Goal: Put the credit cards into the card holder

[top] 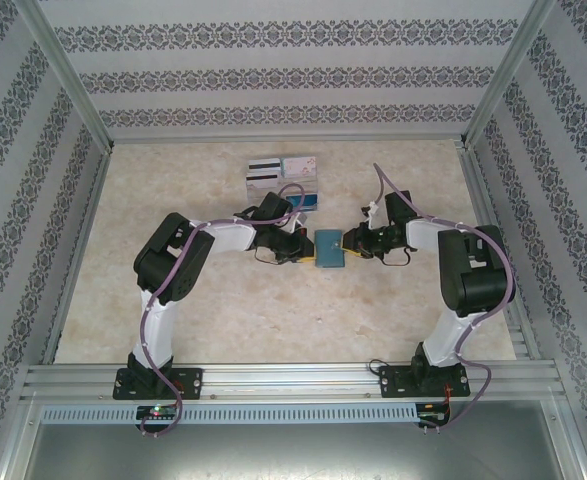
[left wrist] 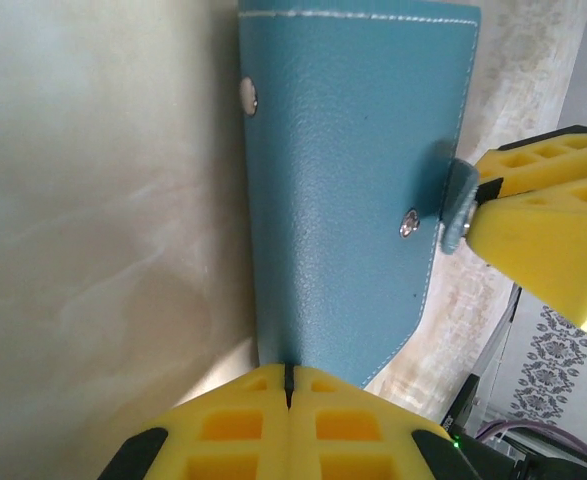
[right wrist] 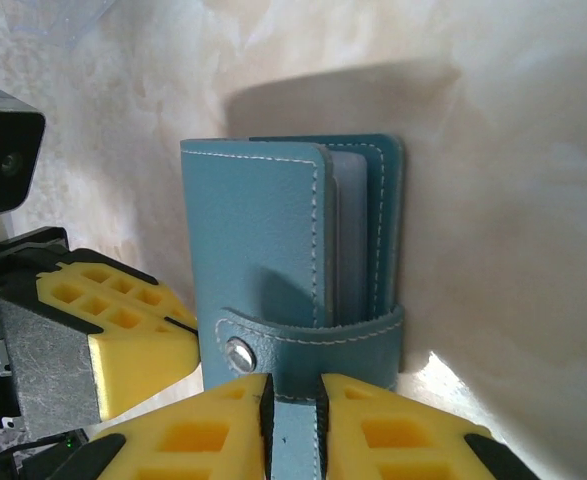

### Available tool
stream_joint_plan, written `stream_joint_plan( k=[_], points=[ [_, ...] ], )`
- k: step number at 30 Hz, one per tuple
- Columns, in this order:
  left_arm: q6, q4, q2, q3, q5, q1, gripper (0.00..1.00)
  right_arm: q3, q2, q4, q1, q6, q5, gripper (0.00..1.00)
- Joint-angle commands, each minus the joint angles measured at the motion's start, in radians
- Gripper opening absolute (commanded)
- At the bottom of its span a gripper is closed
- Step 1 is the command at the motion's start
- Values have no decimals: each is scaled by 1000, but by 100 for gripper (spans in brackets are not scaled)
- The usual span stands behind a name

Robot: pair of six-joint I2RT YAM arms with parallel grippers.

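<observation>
Right gripper [right wrist: 293, 425] pinching the card holder's [right wrist: 273, 240] snap strap.
Left gripper [left wrist: 288, 385] clenched tight against its opposite edge on the counter [top: 223, 310].

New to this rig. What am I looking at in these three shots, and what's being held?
Two robot arms are bolted at the near edge of a pale marbled table. The overhead picture comes from a fixed camera above and behind them; the other two come from a camera on each wrist, so each shows its own yellow fingers at the bottom.

Between the arms lies the card holder, a teal wallet with its strap unsnapped. The left end effector is shut on one edge of it. The right end effector pinches the snap strap at the opposite edge.

Farther back sits a clear tray with the credit cards; none are in the wallet yet, as far as I can see.
</observation>
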Motion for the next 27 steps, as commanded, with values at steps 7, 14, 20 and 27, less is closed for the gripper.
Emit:
stream_joint_plan(
  k=[7, 14, 20, 27],
  points=[
    [62, -103, 21, 80, -31, -18, 0, 49, 35, -10, 23, -11, -20, 22],
    [64, -107, 26, 88, -33, -19, 0, 74, 62, -33, 29, -22, -27, 22],
    [51, -78, 49, 92, -33, -21, 0, 97, 92, -59, 32, -31, -31, 22],
    [32, -55, 74, 120, -27, -25, 0, 105, 103, -69, 34, -34, -49, 23]
  ],
)
